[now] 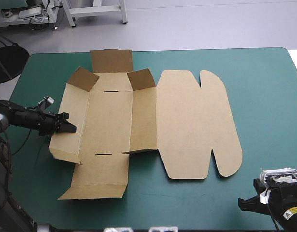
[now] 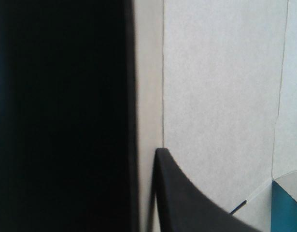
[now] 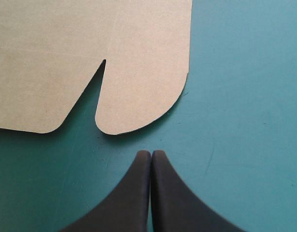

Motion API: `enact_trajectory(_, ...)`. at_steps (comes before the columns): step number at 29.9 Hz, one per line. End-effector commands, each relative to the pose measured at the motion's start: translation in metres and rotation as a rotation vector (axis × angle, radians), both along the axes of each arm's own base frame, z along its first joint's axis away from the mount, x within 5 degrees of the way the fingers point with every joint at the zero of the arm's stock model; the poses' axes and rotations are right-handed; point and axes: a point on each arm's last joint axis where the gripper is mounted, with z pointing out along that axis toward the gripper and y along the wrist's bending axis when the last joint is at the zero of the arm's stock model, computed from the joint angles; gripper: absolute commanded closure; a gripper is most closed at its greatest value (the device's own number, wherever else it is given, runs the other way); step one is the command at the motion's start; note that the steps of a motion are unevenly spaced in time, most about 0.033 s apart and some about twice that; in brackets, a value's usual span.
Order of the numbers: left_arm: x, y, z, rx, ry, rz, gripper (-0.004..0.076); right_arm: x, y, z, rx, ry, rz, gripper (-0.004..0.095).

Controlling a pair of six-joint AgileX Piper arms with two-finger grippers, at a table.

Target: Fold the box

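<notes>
"Where was the box?"
"Mid-table on the teal-green cover, its lid flat toward 3 o'clock and its 9 o'clock wall raised."
"And the claws?"
"The left gripper pinched that wall, nearly closed. The right gripper sat at the box's 5 o'clock, fingers pressed together, holding nothing."
</notes>
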Motion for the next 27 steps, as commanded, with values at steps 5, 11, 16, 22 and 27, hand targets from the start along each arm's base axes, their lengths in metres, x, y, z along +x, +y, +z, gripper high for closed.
enact_trajectory(5,-0.006,-0.005,0.001,0.056,0.027,-0.080,0.0732,0.005,0.000,0.012,0.007,-0.070,-0.002,0.0921)
enact_trajectory(11,-0.003,-0.009,0.014,0.155,0.043,-0.211,0.0733,0.005,0.000,0.012,0.007,-0.070,-0.002,0.0921)
enact_trajectory(16,0.009,-0.029,0.056,0.325,-0.081,-0.331,0.0733,0.005,0.000,0.012,0.007,-0.070,-0.002,0.0921)
enact_trajectory(22,0.026,-0.057,0.120,0.441,-0.291,-0.380,0.0733,0.005,0.000,0.012,0.007,-0.070,-0.002,0.0921)
enact_trajectory(27,0.030,-0.088,0.168,0.551,-0.468,-0.463,0.0732,0.005,0.000,0.012,0.007,-0.070,-0.002,0.0921)
